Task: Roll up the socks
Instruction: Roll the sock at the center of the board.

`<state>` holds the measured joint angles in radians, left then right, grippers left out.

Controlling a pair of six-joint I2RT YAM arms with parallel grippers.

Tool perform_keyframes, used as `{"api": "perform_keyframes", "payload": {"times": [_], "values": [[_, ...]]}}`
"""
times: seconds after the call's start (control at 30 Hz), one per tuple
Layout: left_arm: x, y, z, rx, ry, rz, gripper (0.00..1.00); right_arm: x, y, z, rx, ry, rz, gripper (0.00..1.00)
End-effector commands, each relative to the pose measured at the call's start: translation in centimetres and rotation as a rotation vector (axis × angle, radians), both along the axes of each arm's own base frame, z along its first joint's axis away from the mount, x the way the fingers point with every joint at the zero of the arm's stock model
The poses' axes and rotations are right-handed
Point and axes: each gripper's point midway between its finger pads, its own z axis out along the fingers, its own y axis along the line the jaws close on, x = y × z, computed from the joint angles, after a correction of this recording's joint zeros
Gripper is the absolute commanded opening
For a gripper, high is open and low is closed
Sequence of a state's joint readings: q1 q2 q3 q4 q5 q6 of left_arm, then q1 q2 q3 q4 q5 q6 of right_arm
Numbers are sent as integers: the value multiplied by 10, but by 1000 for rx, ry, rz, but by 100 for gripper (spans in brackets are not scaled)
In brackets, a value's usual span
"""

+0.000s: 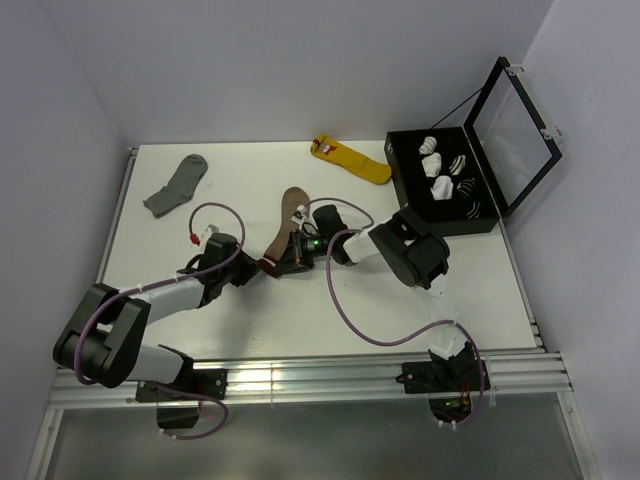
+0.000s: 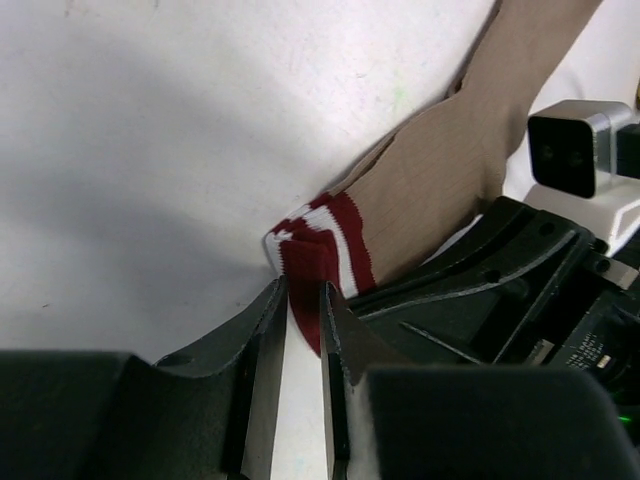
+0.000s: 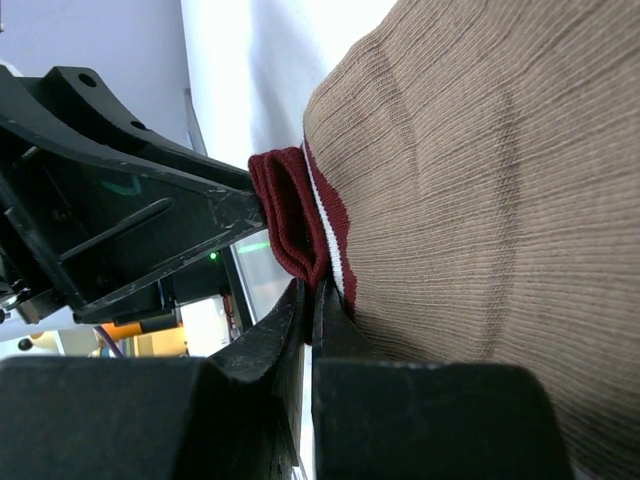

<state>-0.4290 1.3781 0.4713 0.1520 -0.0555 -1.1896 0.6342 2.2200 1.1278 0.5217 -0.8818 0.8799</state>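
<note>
at bench [image 1: 240,190] centre lies the tan sock [image 1: 291,215]. left tool [image 2: 302,292] narrow, not yet pinching its red-and-white cuff [image 2: 322,245]. right tool [image 3: 310,290] closed tight on the cuff edge, just beside.

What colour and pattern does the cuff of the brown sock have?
Dark red with white stripes. The cuff shows best in the left wrist view.

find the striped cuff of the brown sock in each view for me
top external: striped cuff sits mid-frame, at the sock's near end.
left wrist: cuff at centre, running down between the fingers of the left pincer.
right wrist: cuff left of centre, just above the right pincer.
shared landmark: the tan sock body, joined to the cuff in all three views.
</note>
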Motion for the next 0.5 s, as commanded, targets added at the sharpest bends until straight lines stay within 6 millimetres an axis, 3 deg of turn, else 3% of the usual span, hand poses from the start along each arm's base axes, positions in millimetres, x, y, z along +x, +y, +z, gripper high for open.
{"api": "perform_keyframes", "payload": {"times": [0.0, 0.2, 0.47], "values": [[17, -13, 24, -45, -95, -26, 25, 9, 0, -8, -15, 7, -16, 0], [22, -16, 22, -59, -118, -28, 25, 8, 0, -10, -19, 12, -17, 0], [23, -18, 4, -54, -91, -28, 24, 8, 0, -11, -27, 16, -14, 0]]}}
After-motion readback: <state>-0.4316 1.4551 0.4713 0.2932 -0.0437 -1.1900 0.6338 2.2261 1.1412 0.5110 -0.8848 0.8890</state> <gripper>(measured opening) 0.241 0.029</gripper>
